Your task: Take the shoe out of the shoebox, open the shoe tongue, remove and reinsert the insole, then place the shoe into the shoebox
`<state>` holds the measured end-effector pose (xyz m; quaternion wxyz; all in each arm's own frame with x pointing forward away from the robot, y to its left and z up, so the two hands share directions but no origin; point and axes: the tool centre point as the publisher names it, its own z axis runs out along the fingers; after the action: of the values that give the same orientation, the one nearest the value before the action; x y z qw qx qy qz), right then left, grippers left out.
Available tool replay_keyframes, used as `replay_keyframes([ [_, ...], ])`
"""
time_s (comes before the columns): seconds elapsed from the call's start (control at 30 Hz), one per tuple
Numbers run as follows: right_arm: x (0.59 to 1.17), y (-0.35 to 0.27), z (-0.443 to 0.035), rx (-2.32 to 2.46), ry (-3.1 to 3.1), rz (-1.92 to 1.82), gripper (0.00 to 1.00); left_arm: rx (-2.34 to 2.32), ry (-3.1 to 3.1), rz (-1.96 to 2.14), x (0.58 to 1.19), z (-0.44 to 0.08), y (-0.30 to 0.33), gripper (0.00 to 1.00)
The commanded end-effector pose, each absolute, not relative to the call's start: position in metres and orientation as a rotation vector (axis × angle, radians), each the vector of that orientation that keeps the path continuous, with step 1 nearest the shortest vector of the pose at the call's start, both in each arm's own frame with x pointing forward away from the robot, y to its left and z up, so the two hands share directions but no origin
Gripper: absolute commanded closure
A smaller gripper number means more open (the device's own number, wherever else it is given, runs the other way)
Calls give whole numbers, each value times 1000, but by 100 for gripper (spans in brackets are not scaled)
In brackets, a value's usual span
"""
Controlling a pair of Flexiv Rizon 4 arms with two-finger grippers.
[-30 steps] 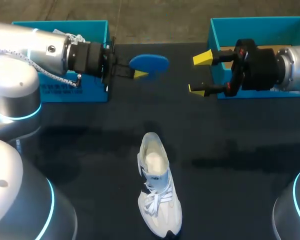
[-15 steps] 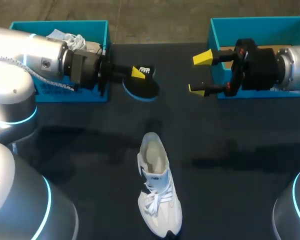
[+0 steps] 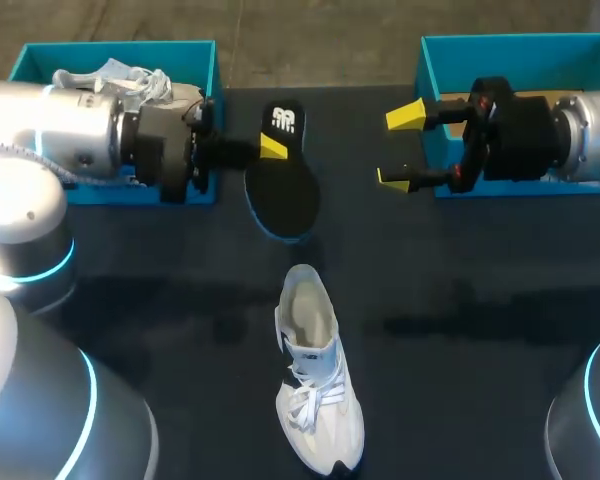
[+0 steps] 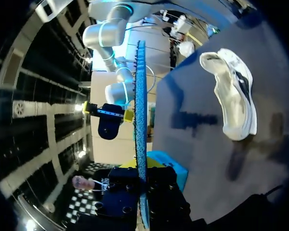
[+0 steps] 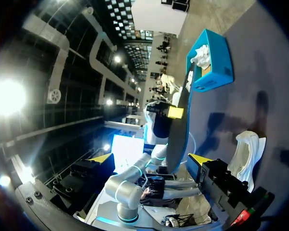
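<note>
A white shoe (image 3: 315, 385) lies on the black table near the front middle, its opening toward the far side. It also shows in the left wrist view as the shoe (image 4: 233, 94). My left gripper (image 3: 270, 148) is shut on the edge of the insole (image 3: 283, 180), held above the table with its black, logo-printed top facing up. Edge-on, the insole (image 4: 141, 110) runs straight out from between my left fingers. In the right wrist view the insole (image 5: 179, 125) hangs ahead of my open right gripper (image 5: 149, 159). That right gripper (image 3: 398, 147) holds nothing and hovers by the right box.
A blue shoebox (image 3: 120, 48) at the far left holds another white shoe (image 3: 120, 78). A second blue box (image 3: 520, 42) stands at the far right, behind my right arm. The shoe lies in open table between the two arms.
My left gripper has rolled the insole over, from blue underside up to black top up, and brought it slightly nearer. The right arm and the shoe have not moved.
</note>
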<state>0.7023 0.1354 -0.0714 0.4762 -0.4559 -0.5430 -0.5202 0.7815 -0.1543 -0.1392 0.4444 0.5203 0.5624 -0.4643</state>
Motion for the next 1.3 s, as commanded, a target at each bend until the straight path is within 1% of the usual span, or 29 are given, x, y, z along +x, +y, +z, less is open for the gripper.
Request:
replay_keyframes([
  [0.03,702,137,-72,-1115,-1327,-1272,0,1264,1350,-1050,770,-134,-150,100],
  [0.17,702,137,-72,-1115,-1327,-1272,0,1288,1333,-1005,771,-127,-146,100],
  [0.9,702,137,-72,-1115,-1327,-1272,0,1288,1333,-1005,771,-127,-146,100],
  [1.1,702,137,-72,-1115,-1327,-1272,0,1350,1207,-896,766,-126,-161,100],
  [1.3,702,137,-72,-1115,-1327,-1272,0,1333,1164,-848,765,-130,-163,100],
])
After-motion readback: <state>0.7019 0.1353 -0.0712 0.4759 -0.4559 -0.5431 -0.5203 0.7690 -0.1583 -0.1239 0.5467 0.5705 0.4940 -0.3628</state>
